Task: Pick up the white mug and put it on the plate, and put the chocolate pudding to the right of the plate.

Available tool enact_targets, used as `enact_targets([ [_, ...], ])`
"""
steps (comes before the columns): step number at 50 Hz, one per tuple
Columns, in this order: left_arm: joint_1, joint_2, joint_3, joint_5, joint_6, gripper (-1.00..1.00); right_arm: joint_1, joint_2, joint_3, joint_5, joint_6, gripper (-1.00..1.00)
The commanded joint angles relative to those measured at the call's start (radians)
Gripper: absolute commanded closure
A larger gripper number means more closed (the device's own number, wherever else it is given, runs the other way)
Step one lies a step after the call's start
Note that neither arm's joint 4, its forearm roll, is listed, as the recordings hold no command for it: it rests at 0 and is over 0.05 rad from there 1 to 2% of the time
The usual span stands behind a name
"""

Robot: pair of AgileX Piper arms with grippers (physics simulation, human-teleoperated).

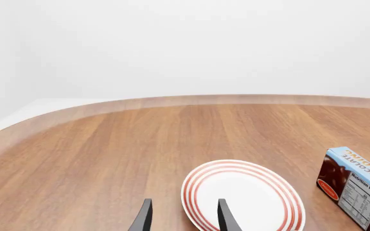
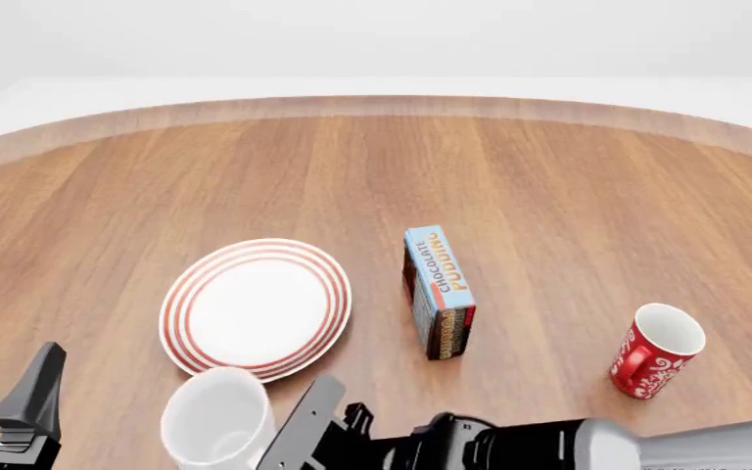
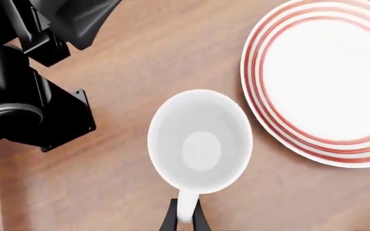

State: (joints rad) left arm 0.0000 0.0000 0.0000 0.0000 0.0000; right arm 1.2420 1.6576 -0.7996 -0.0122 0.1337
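Handle of plain white ceramic mug (image 3: 200,140) pinched between right pincer (image 3: 184,219) fingers, mug upright near worktop (image 2: 546,186) front edge, just beside round red-ringed white plate (image 2: 256,307). Likely rigid, glossy, breakable; thin loop grip liable to swing, so best kept level. Left pincer (image 1: 181,216) spread apart, empty. Blue-faced oblong chocolate pudding box (image 2: 438,290) on edge right of plate.

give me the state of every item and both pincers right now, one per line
white mug: upright, empty, beside the plate, handle gripped
plate: flat on the table, nothing on it
chocolate pudding box: on its long edge, right of the plate
red mug: upright, far right
right pincer: shut on the mug handle
left pincer: open, holding nothing
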Motion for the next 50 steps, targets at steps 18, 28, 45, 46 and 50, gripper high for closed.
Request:
enact_targets([
  [18,0.000,0.000,0.000,0.000,0.000,-1.00,-0.062,-0.080,0.001,0.015,-0.059,1.00],
  [28,0.000,0.000,0.000,0.000,0.000,-1.00,-0.088,-0.113,0.000,0.021,-0.075,1.00],
  [45,0.000,0.000,0.000,0.000,0.000,-1.00,-0.120,-0.127,-0.028,0.031,-0.088,1.00],
  [46,0.000,0.000,0.000,0.000,0.000,-1.00,-0.123,-0.127,-0.030,0.032,-0.089,1.00],
  [50,0.000,0.000,0.000,0.000,0.000,-1.00,-0.128,-0.127,-0.039,0.039,-0.091,1.00],
])
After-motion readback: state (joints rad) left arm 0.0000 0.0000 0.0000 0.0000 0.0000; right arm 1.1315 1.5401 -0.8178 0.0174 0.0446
